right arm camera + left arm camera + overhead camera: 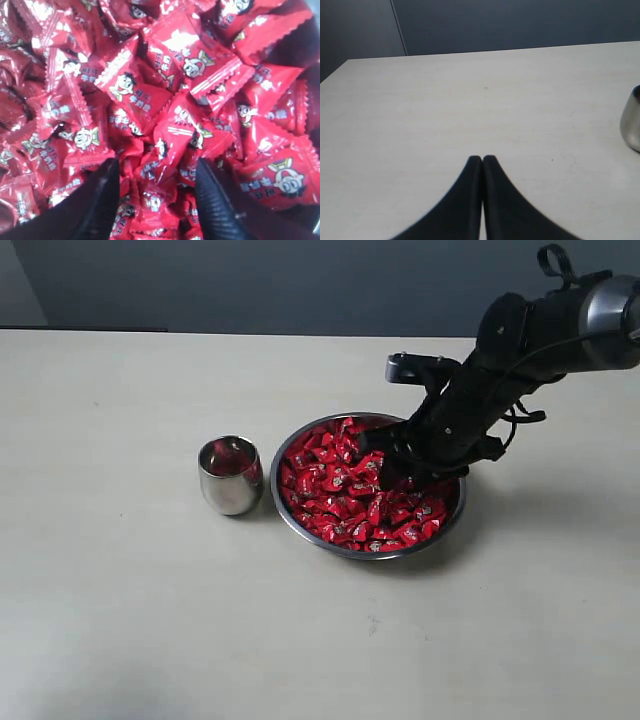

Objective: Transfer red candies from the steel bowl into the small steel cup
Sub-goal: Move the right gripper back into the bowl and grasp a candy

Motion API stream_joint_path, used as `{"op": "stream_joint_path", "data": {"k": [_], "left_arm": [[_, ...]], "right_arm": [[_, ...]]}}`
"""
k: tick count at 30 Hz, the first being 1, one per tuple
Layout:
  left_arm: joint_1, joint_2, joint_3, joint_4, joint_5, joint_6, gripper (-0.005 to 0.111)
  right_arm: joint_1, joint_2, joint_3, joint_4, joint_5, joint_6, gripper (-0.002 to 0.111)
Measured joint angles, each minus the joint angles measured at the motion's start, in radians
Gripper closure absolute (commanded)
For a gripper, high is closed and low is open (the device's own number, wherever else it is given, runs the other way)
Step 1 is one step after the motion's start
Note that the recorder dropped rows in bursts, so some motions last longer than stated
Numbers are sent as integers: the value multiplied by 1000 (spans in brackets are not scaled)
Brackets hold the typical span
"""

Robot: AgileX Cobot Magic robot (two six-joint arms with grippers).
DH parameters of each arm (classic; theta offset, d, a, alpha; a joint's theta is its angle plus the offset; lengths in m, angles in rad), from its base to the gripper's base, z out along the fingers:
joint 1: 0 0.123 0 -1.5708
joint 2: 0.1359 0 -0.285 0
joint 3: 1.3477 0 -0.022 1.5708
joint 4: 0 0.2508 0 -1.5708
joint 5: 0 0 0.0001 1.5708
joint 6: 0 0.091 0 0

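Right gripper point(157, 167) seen nose-down in steel bowl point(300, 531), jaws part open, nothing pinched yet. Red candies point(130, 90) heaped right under and between fingertips, so straight dip-and-close probably needed. Small steel cup point(230, 485) set just beside bowl, on side away from that arm. Left gripper point(482, 160) shut tight, empty.

Glossy crinkled red candies point(190, 65), polished steel bowl point(345, 551), shiny small steel cup point(228, 495), smooth matt table point(120, 620)

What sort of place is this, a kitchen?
Probably a robotics test bench, not a kitchen: a pale table against a plain grey wall, and a robot's right hand dipped into a steel bowl of red candies beside a small steel cup.
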Motion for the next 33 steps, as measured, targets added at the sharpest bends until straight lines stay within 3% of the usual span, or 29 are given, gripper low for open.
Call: {"op": "stream_joint_path", "data": {"k": [26,33], "left_arm": [[0,0,0,0,0,0,106],[0,0,0,0,0,0,106]], "right_arm": [[0,48,0,51,-58,12,66],[0,48,0,51,-71,14,92]]}}
